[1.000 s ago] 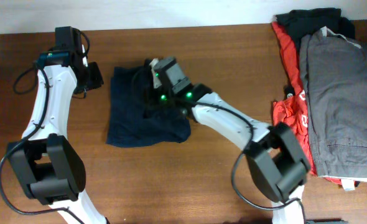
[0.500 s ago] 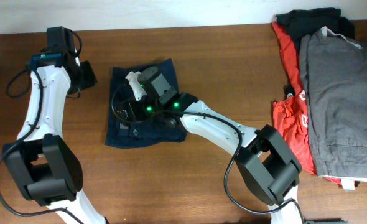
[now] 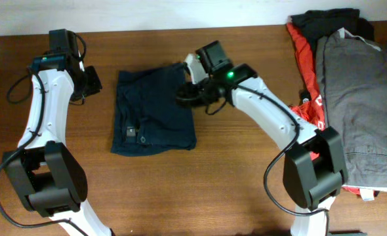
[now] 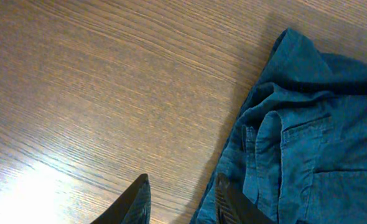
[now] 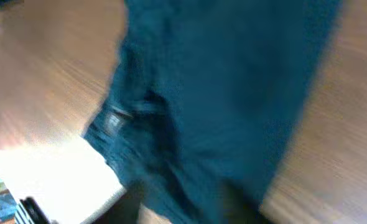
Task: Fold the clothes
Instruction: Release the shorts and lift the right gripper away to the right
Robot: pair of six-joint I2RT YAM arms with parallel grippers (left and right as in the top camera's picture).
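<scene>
The clothes, dark navy shorts (image 3: 151, 115), lie folded in a rough rectangle on the wooden table (image 3: 233, 170), left of centre. My left gripper (image 3: 92, 82) hovers just off their upper left corner. In the left wrist view its fingers (image 4: 224, 200) stand apart over bare wood and the shorts' edge (image 4: 308, 143), with nothing between them. My right gripper (image 3: 183, 95) is at the shorts' upper right edge. The right wrist view is blurred: blue cloth (image 5: 233, 81) fills its middle, with bare wood on both sides, and the dark shapes of the gripper (image 5: 186, 208) do not show whether it grips.
A pile of other garments sits at the table's right end: grey trousers (image 3: 357, 98) on top, a red-orange garment (image 3: 305, 59) beneath and black cloth (image 3: 325, 19) behind. The table's far edge runs close behind the shorts.
My right arm reached left across the shorts, then drew back to their right edge. The shorts now lie flatter and uncovered. The left arm has barely moved.
</scene>
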